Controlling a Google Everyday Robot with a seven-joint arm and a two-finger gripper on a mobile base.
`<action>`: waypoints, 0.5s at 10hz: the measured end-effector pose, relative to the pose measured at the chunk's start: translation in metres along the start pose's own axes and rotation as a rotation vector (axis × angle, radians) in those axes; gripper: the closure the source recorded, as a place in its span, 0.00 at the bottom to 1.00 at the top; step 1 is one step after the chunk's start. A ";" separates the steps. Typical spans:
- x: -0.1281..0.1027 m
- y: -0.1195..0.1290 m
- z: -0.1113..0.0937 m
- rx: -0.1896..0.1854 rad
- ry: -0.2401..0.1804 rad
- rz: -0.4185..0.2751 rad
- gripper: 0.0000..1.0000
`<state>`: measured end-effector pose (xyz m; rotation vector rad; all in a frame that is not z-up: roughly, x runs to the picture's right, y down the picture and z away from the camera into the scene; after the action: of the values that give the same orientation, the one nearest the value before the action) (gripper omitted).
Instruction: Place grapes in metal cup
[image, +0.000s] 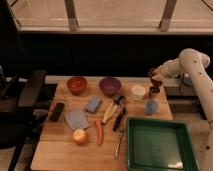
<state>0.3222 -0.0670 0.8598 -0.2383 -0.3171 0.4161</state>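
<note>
One small bunch of dark red-purple grapes (152, 75) sits gripped in the hand (154, 78), directly above the shiny metal cup (154, 90); next, lower and release.

One raised camera looks down over the table (65, 150) from its near edge — gripper (155, 80) far right.

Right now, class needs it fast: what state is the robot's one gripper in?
Gripper: above the metal cup at the table's far right edge; dark reddish grapes at its tip.
</note>
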 end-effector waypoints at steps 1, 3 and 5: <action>0.003 0.001 0.004 -0.004 -0.011 0.010 1.00; 0.013 0.006 0.014 -0.013 -0.036 0.039 0.86; 0.026 0.011 0.018 -0.006 -0.072 0.084 0.65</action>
<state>0.3343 -0.0434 0.8798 -0.2431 -0.3800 0.5073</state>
